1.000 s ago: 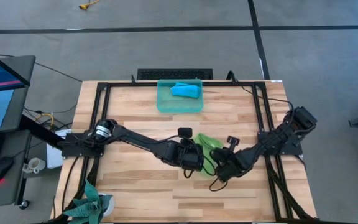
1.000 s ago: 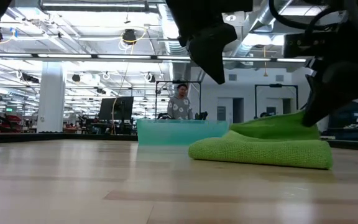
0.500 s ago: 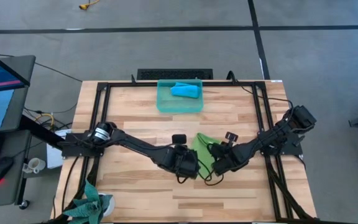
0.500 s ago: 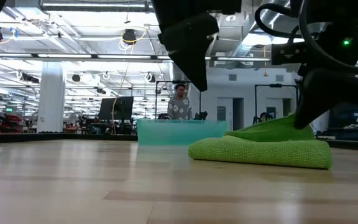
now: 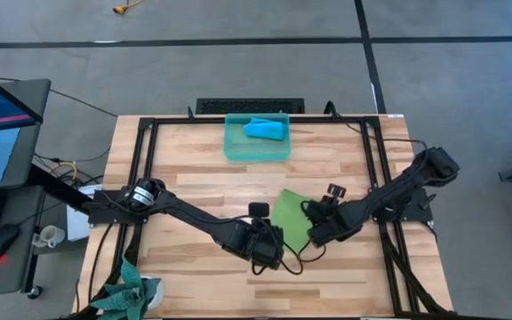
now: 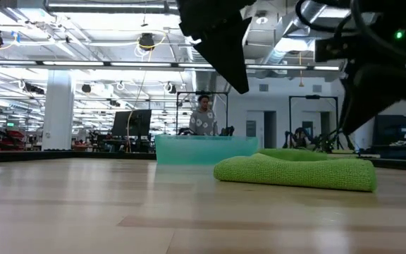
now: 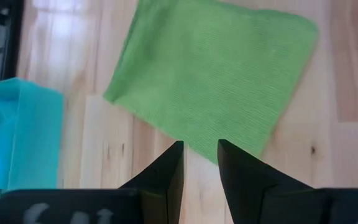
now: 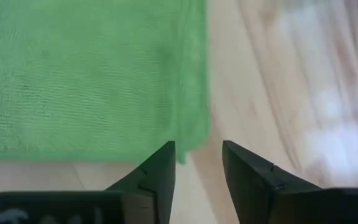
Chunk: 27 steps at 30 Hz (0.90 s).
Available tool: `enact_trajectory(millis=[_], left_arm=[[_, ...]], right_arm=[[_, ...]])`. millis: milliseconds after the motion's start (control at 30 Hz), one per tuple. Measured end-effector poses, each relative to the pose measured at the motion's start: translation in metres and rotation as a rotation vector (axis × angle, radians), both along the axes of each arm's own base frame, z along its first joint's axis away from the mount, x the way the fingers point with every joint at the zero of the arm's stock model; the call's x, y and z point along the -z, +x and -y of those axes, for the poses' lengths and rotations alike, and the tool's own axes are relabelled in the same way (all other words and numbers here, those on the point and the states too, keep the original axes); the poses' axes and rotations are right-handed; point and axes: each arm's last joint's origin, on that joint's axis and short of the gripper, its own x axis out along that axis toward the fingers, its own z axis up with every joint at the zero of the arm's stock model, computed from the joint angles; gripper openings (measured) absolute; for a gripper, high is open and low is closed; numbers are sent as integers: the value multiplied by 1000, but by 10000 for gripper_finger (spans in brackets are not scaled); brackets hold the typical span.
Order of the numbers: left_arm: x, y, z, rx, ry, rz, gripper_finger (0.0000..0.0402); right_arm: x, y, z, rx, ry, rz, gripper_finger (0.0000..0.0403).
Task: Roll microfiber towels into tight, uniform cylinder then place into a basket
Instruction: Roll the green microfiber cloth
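Observation:
The lime green towel point(image 5: 290, 218) lies folded flat on the wooden table, seen edge-on in the low view point(image 6: 294, 171). My left gripper point(image 7: 199, 148) hovers open over the towel's near left edge point(image 5: 276, 242). My right gripper point(image 8: 196, 149) is open too, above a corner of the towel on its right side point(image 5: 310, 233). Neither touches the cloth. The blue towel point(image 5: 265, 129) lies inside the teal basket point(image 5: 235, 147) at the table's far side.
A black frame point(image 5: 149, 124) runs around the table top. Bare wood lies between the green towel and the basket, and along the near edge. A plant point(image 5: 132, 293) stands at the near left corner. A person point(image 6: 204, 116) stands in the room far behind the table.
My right gripper has let go of the green towel's raised flap and lifted slightly. The flap has dropped, and the towel now lies flat and spread wider. My left gripper has drawn back toward the table's near edge, off the towel.

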Motion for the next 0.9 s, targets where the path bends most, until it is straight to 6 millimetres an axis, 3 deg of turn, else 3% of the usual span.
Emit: enact_trajectory(millis=[200, 333, 633, 800, 900], left_arm=[[1, 0, 1, 33, -29, -27, 92], [1, 0, 1, 30, -28, -26, 92], [-1, 4, 9, 147, -43, -12, 92], [14, 11, 17, 320, -101, 37, 92], [29, 15, 12, 342, -110, 76, 92]], right_arm=[[-35, -21, 2, 26, 46, 95, 130], [-43, -36, -9, -29, 114, 202, 115], [-1, -51, -47, -237, 155, 344, 109], [18, -37, -64, -361, 56, 420, 109], [28, -25, -66, -394, 5, 434, 109]])
